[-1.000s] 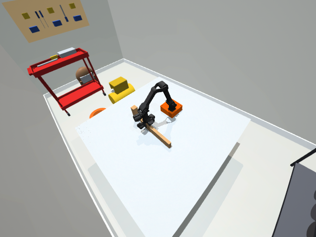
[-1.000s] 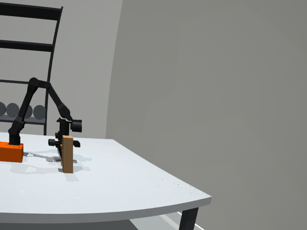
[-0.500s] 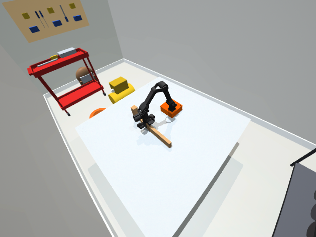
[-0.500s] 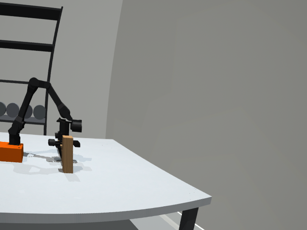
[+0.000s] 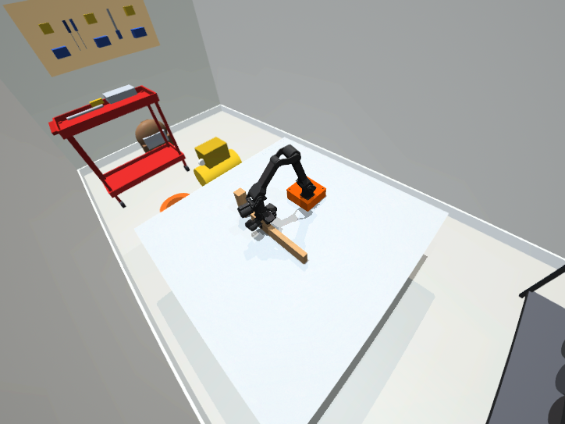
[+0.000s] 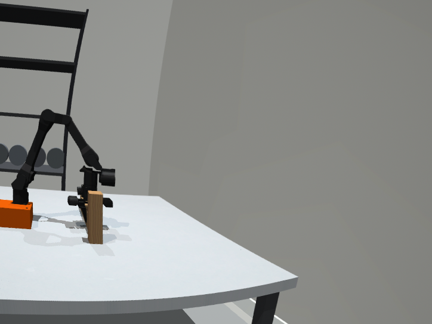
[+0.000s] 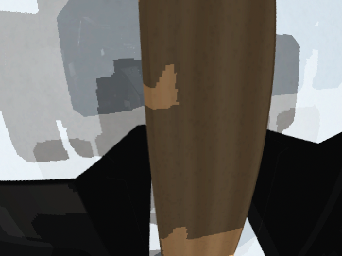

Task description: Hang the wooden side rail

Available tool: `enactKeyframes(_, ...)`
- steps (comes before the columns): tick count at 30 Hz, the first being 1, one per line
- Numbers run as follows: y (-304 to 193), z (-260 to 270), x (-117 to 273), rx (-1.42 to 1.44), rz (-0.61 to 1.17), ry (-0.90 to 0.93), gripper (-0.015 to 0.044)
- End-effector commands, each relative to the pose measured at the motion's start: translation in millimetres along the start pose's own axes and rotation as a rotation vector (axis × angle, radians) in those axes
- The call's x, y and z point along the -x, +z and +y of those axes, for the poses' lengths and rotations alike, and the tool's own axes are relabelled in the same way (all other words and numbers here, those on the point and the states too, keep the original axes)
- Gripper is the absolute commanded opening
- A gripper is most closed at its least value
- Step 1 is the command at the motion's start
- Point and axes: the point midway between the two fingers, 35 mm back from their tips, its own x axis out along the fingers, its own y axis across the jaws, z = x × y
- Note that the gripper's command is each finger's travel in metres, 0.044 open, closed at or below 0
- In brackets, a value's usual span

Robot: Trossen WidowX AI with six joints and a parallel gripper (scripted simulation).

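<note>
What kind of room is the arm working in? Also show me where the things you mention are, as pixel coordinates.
Probably a workshop or garage: a pegboard with screwdrivers (image 5: 94, 28) on the wall, a red tool cart (image 5: 146, 175), and a yellow air compressor (image 5: 222, 168).

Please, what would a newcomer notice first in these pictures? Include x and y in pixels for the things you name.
Probably the black arm (image 5: 269, 173) (image 6: 80, 136), rising from its orange base (image 5: 296, 200) (image 6: 14, 216) on the white table and bending down to a wooden rail (image 5: 287, 244) (image 7: 208, 124), which is clamped between its jaws. Next, perhaps, the bright red cart (image 5: 113, 116), standing on the floor beyond the table, below the tool board (image 5: 105, 1).
</note>
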Motion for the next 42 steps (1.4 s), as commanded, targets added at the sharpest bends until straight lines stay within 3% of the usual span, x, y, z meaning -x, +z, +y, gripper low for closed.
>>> enactKeyframes(1, 0.4, -0.4, 2.8, 0.016, -0.001, -0.002, 0.0000)
enactKeyframes(42, 0.4, -0.4, 9.6, 0.016, -0.001, -0.002, 0.0000)
